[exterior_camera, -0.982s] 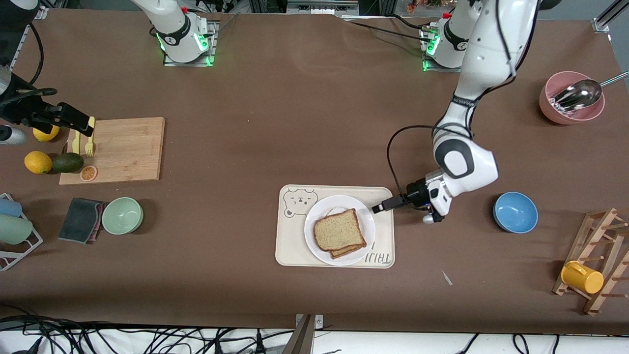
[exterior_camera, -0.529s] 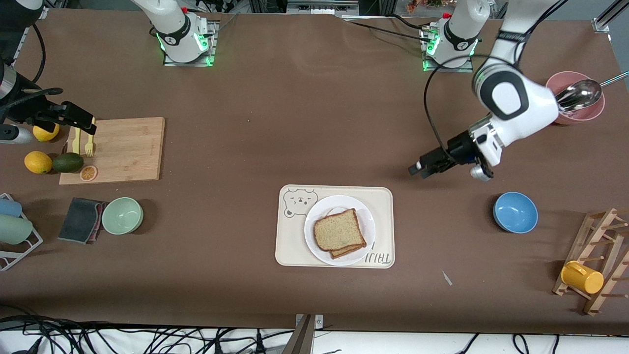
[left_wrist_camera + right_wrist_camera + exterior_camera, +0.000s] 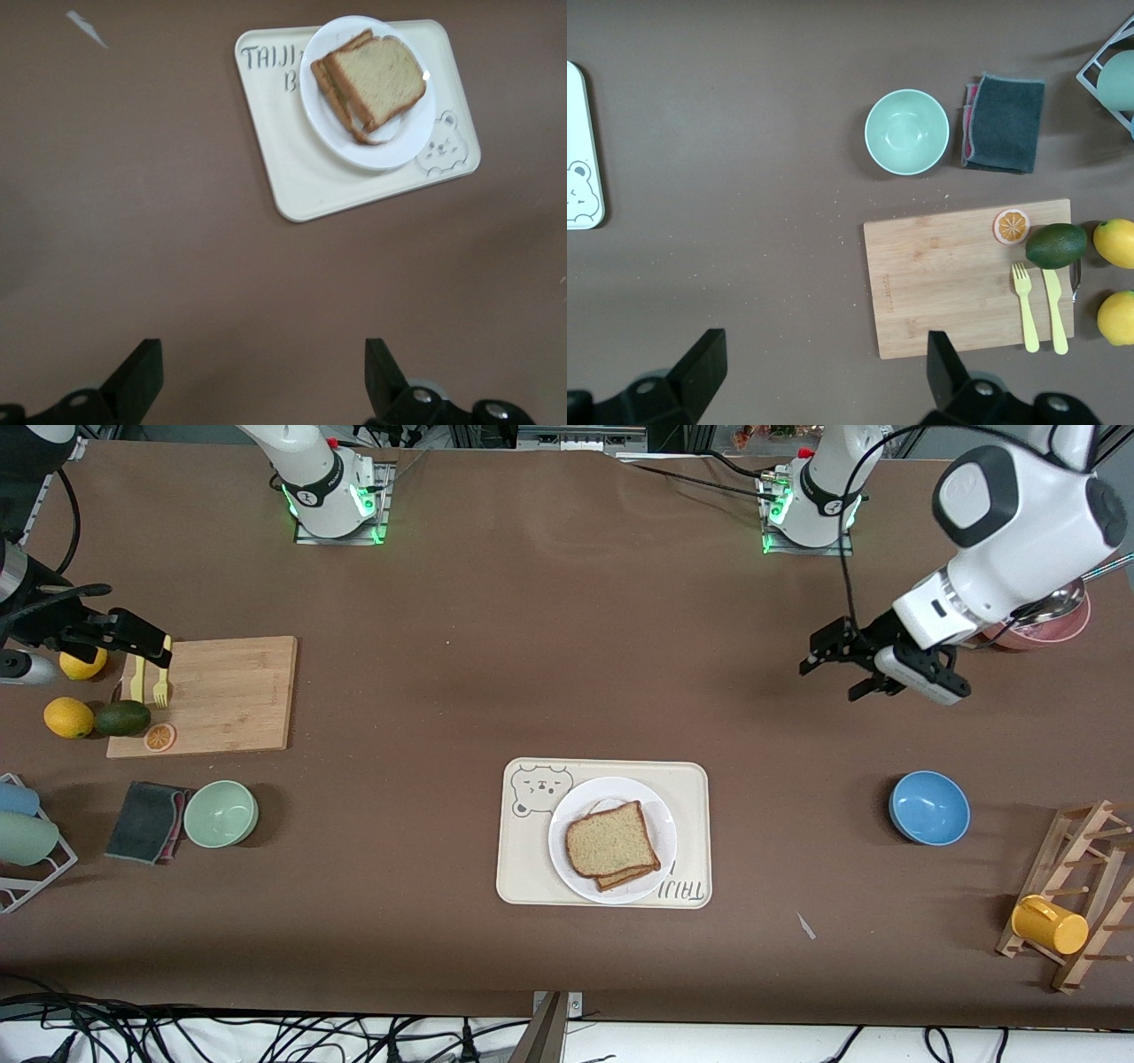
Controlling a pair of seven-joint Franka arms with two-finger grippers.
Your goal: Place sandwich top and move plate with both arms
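brown table [image 3: 549, 646] | on it: my bear-print tray [image 3: 523, 868] mid-near | cutting board [image 3: 221, 691], green bowl [image 3: 221, 813], cloth [image 3: 146, 821] at right-arm end | blue bowl [image 3: 928, 807], pink bowl [image 3: 992, 624] at left-arm end

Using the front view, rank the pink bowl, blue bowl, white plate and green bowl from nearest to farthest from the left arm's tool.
1. Round pink bowl with a metal ladle, beside the left tool, at the left arm's end.
2. Round blue bowl, nearer the camera.
3. Small round white plate on the cream tray, mid-table.
4. Pale green bowl, toward the right arm's end.
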